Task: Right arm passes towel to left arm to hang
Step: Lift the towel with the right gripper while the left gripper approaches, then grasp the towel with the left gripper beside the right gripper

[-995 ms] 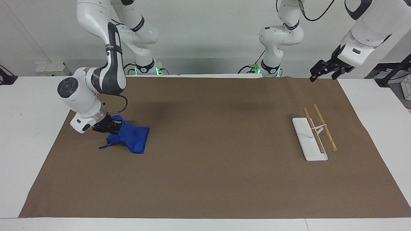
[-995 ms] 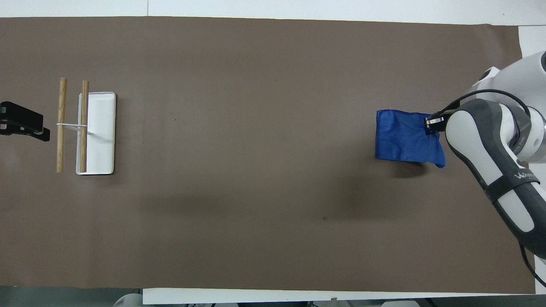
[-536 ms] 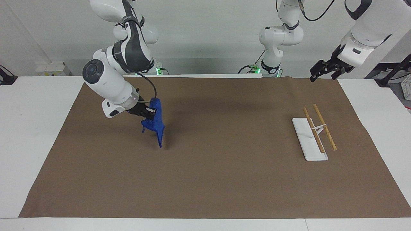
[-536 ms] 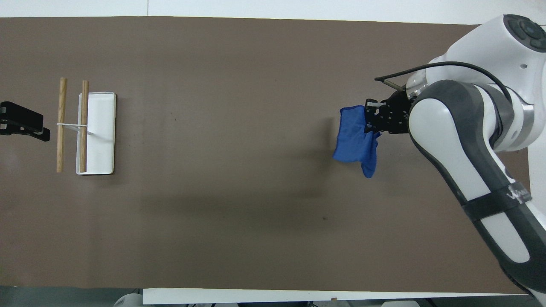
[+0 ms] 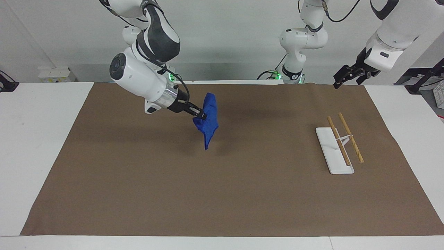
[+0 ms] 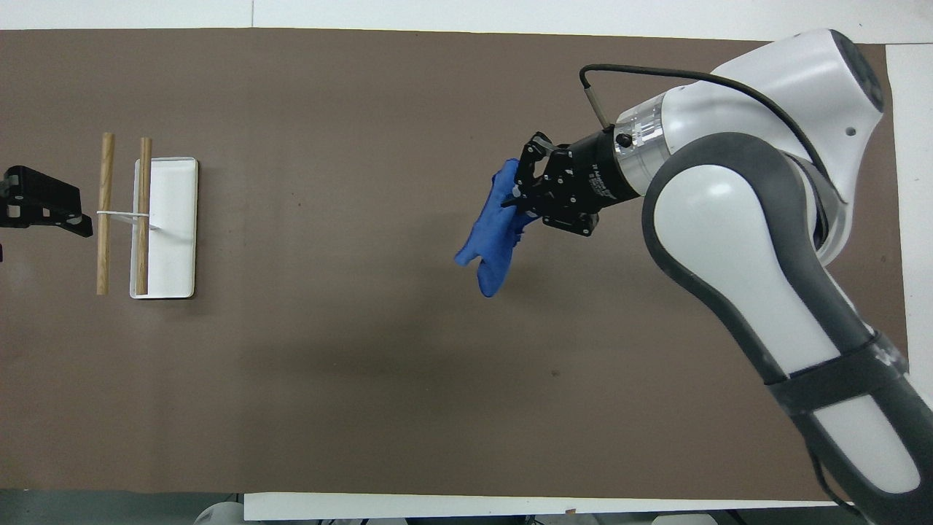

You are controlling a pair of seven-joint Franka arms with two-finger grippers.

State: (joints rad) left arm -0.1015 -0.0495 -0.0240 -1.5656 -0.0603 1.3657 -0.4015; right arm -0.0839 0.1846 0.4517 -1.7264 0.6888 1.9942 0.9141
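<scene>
My right gripper (image 5: pixel 202 116) is shut on a blue towel (image 5: pixel 209 120) and holds it in the air over the brown mat, near the middle of the table. The towel hangs down from the fingers; in the overhead view the gripper (image 6: pixel 519 198) and the towel (image 6: pixel 493 235) also show. The rack, a white base (image 5: pixel 331 151) with two wooden rods (image 5: pixel 350 137), stands toward the left arm's end; it shows in the overhead view too (image 6: pixel 175 226). My left gripper (image 5: pixel 343 76) waits in the air over the mat beside the rack, seen at the overhead view's edge (image 6: pixel 44 208).
A brown mat (image 5: pixel 222 194) covers most of the white table (image 5: pixel 31 139). The two arm bases stand at the robots' end of the table.
My right arm has lifted the towel off the mat and carried it toward the middle of the table. The left gripper has barely shifted.
</scene>
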